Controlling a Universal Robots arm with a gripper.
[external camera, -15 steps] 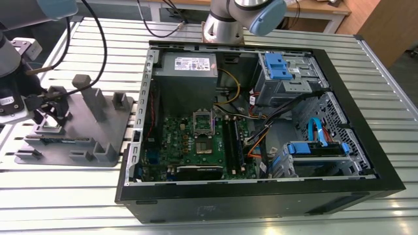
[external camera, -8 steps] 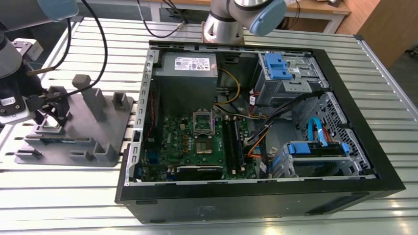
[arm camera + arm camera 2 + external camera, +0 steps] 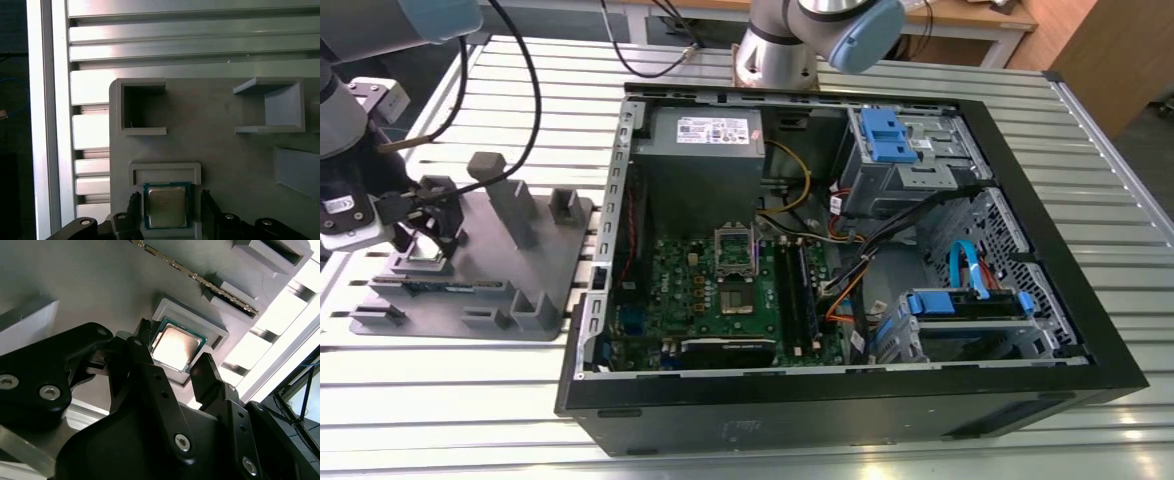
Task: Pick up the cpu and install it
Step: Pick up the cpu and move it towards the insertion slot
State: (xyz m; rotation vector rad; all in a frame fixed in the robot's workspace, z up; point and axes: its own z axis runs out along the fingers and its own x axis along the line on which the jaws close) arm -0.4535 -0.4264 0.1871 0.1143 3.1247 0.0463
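At the exterior view's left, the pincer (image 3: 420,228) is hovering over the grey tray (image 3: 547,268). In the second wrist view, it is gaping, 2 fingers (image 3: 150,367) flanking the cpu (image 3: 176,346) in a square tray recess. In the first wrist view, the cpu (image 3: 166,205) is lying between them.

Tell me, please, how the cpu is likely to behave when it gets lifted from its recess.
The cpu looks flat and rigid, so it probably will not flex. Its smooth, shiny top and thin edges may be slippery for the jaws flanking it. Seated in the framed recess of the tray, it seems unlikely to slide or tip.
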